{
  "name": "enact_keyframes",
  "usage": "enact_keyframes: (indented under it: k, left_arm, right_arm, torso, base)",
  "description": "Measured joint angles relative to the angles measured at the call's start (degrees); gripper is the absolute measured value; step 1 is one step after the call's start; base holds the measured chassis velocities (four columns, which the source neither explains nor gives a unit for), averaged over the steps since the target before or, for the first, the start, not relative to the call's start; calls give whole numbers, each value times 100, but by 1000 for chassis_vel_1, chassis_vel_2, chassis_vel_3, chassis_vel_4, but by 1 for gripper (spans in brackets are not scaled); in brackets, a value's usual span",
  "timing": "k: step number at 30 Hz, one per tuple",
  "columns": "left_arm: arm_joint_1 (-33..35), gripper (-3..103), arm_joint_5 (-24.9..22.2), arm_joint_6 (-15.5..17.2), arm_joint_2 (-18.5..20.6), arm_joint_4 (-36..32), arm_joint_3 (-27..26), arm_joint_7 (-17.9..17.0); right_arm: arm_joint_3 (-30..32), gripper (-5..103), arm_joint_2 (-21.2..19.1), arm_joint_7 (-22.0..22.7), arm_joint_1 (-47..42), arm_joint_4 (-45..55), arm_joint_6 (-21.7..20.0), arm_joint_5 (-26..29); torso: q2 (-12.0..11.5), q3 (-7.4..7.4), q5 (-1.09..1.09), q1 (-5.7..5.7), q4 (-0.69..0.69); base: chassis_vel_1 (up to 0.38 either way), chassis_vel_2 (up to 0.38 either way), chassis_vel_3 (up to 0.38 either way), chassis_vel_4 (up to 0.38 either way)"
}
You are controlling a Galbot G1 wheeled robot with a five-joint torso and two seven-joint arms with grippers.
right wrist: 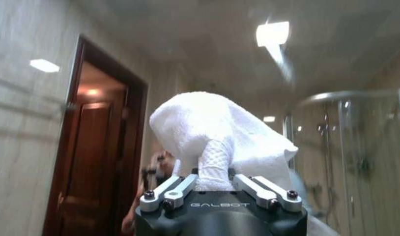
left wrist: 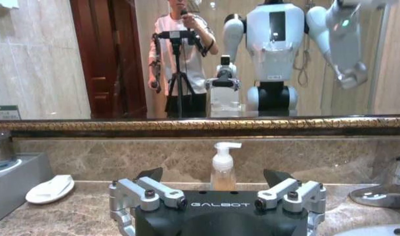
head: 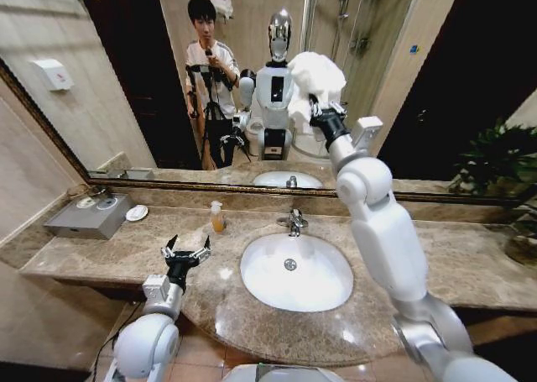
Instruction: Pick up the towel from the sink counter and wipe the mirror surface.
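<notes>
In the head view we see our right arm raised in the right half of the frame, reaching up toward the mirror (head: 126, 80), which fills the upper part of the picture above its thin dark frame. At the end of this arm the right gripper (head: 321, 107) is closed on the towel (head: 315, 78), a white bundle that sits in the upper centre of the frame, in front of the glass; we cannot tell whether the cloth really touches the surface. In the right wrist view the same towel (right wrist: 216, 135) stands in the centre of the picture, and a thin fold of it is pinched between the two fingers (right wrist: 166, 191) of the right gripper (right wrist: 214, 183), while the rest of the cloth bulges above them. Our left gripper (head: 186, 252) is in the lower left of the head view, low over the sink counter (head: 470, 269), with its fingers spread apart and nothing between them. In the left wrist view this left gripper (left wrist: 213, 176) is at the bottom centre, open in the same way, and beyond it a soap dispenser (left wrist: 223, 167) stands on the counter by the back wall. A white soap dish (left wrist: 50, 189) lies at the left of that view. The white basin (head: 295, 271) and the chrome faucet (head: 294, 222) are in the centre of the head view, between the two arms.
</notes>
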Motion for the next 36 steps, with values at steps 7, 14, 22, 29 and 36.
enact_keyframes:
  k: [7,14,22,29,36]
  left_arm:
    - [0,100,0,0,0,0,0,0]
    - [0,100,0,0,0,0,0,0]
    - [0,100,0,0,0,0,0,0]
    - [0,100,0,0,0,0,0,0]
    - [0,100,0,0,0,0,0,0]
  right_arm:
    - [-363,12,247,-66,-1004,76,434,-720]
    - [-852,12,888,-97,-1419,-485,944,-1141]
    - [-861,12,1489,-102,-971,-1266,1115,-1262]
    - [-729,12,1470,-108,-773,-1410,1065,-1261]
    - [-743,12,1397,-171,-1094,-1860,1175,-1393]
  torso:
    - [0,0,0,-1,1]
    - [0,0,-2,0,1]
    - [0,0,-2,0,2]
    - [1,0,-2,0,0]
    - [0,0,0,0,0]
  base:
    - [0,0,0,0]
    - [0,0,0,0]
    - [0,0,0,0]
    - [0,0,0,0]
    - [0,0,0,0]
